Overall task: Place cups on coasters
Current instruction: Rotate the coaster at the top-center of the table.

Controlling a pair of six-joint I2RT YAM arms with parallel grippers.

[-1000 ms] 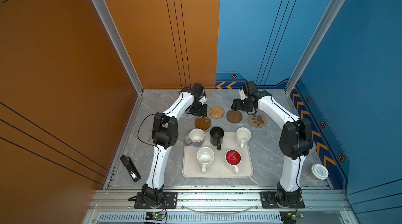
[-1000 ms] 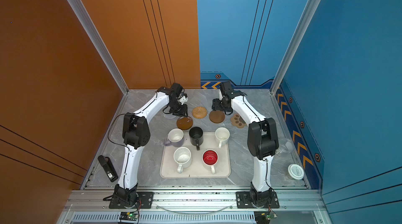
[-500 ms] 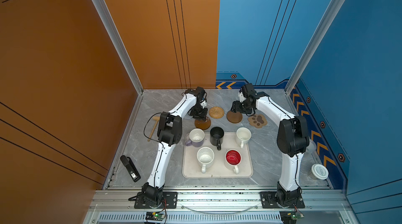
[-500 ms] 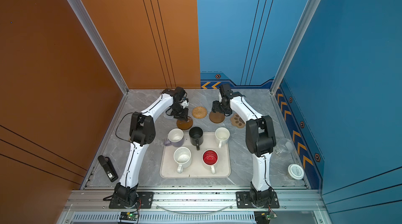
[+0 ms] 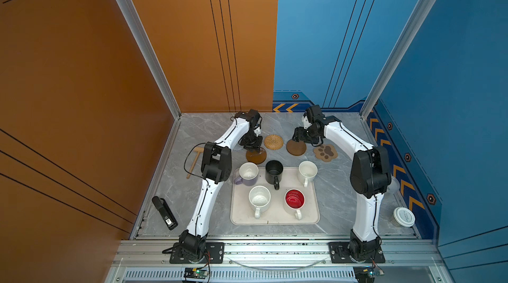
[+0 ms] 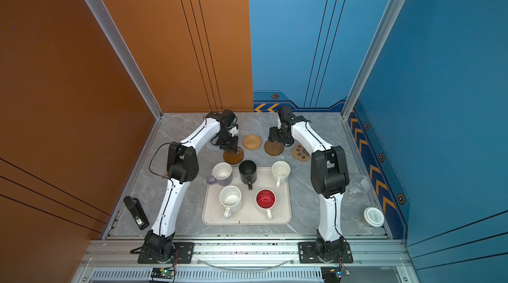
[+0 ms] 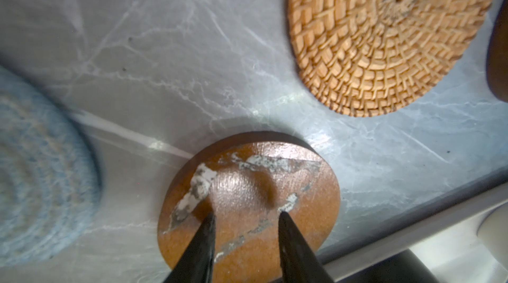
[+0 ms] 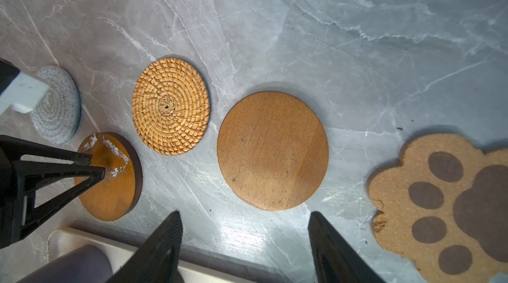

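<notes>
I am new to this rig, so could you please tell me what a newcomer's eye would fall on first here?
Five mugs gather at the cream tray in the middle, the red-lined mug brightest. Behind them lies a row of coasters, the paw-shaped coaster at its right end. The left gripper hangs over the glossy brown coaster.

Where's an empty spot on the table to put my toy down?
Bare marble lies between the tray and the right arm, between the left arm and the black stapler, and behind the coasters toward the back wall. The coasters sit close together, and five mugs crowd the tray.
</notes>
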